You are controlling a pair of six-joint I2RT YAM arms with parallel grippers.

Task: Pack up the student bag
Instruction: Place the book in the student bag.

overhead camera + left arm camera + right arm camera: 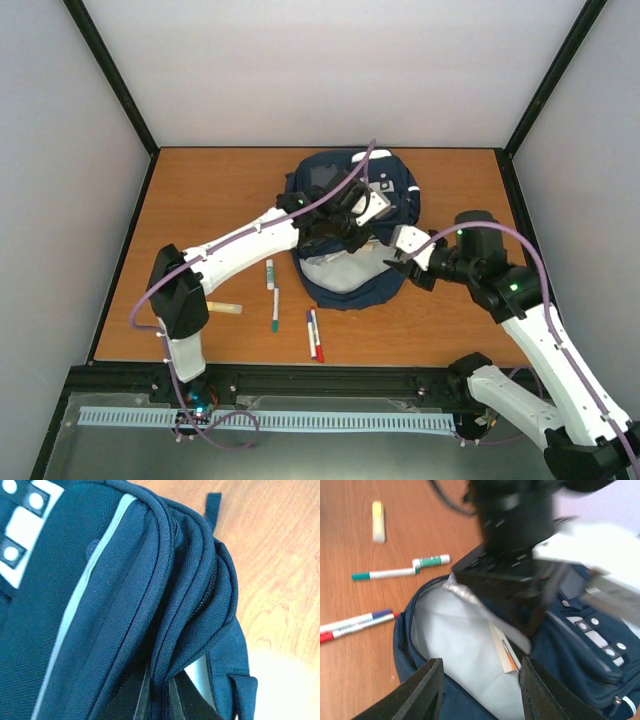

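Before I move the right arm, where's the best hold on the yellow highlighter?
Grip the yellow highlighter mid-barrel, coming straight down from above, jaws across its narrow width. It lies flat on the table, long axis left to right in the top view, apart from the green pen, so both long sides look free.

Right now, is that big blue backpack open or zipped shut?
Open. The student bag gapes at its mouth, showing pale lining with a flat item tucked inside. The left pincer pinches its rim.
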